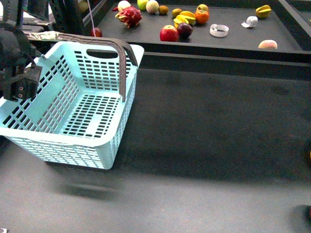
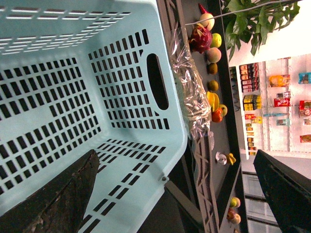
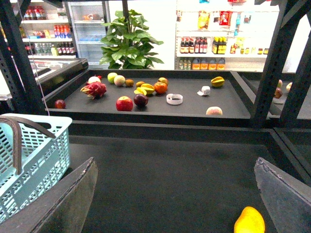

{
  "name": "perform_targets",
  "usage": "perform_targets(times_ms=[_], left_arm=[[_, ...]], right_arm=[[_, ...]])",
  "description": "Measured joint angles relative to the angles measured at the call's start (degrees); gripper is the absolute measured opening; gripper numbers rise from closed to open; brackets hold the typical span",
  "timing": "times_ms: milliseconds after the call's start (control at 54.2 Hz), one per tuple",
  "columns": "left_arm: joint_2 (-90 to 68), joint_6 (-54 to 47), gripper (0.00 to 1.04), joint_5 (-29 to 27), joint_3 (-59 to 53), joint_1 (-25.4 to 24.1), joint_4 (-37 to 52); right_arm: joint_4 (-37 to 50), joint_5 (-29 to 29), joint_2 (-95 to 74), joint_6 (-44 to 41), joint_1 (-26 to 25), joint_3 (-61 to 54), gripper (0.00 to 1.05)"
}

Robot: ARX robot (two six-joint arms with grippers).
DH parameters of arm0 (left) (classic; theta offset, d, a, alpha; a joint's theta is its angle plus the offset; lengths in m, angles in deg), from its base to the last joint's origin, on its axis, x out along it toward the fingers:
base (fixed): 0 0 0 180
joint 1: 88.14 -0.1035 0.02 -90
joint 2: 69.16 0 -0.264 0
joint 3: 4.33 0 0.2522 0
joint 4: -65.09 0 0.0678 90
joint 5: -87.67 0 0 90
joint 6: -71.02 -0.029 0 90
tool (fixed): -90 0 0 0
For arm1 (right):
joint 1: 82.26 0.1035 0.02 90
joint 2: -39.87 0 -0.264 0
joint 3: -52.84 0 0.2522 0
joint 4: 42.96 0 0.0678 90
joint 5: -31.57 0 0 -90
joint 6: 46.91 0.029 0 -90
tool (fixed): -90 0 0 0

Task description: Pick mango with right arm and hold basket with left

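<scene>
- Front view: the basket (image 1: 63, 148) stands at the left of the dark tabletop (image 1: 204, 136) and is empty, its slotted floor bare; one grey-brown handle (image 1: 122, 65) arches over its right wall; the basket looks tipped, with a smeared shadow under its near wall; the left gripper (image 1: 22, 87) sits at the basket's left rim, which we judge is the spot to steady it while leaving the open top free for fruit coming from the right; from here we cannot tell how its jaws stand; behind the tabletop a raised display shelf (image 1: 228, 43) carries loose fruit, among them a dragon fruit (image 1: 129, 16), a red apple (image 1: 169, 33) and a star fruit (image 1: 264, 10), none of which we are after; we cannot make out the mango or the right arm here.
- Left wrist view: we look into the basket and find nothing in it; the left gripper's jaws stand wide; one finger (image 2: 53, 199) reaches over the inside of the basket and the other (image 2: 286, 194) lies outside it; the wall runs between them, not pinched so far as we can see; we judge this a straddle of the wall, not yet a firm clamp.
- Right wrist view: the right gripper (image 3: 175, 162) is spread wide with nothing between its fingers; it hangs above the tabletop, facing the shelf; the mango (image 3: 249, 221) lies alone on the tabletop, close to one finger and partly cut by the frame edge, well apart from the basket; we judge the gripper must shift over the mango and come down before closing.
</scene>
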Motion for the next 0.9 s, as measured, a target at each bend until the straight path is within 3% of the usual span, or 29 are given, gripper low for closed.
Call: perform_targets(times_ms=[609,904], left_arm=[[-15.06,2.36,0.96,3.39,21.31,-2.58,-5.66],[-15.89,2.73,0.46,4.00,22.38,-2.58,-4.59]], right_arm=[[0.00,0.00,0.02,0.00,0.00,0.00,0.96],[0.00,0.00,0.00,0.00,0.00,0.00,0.96]])
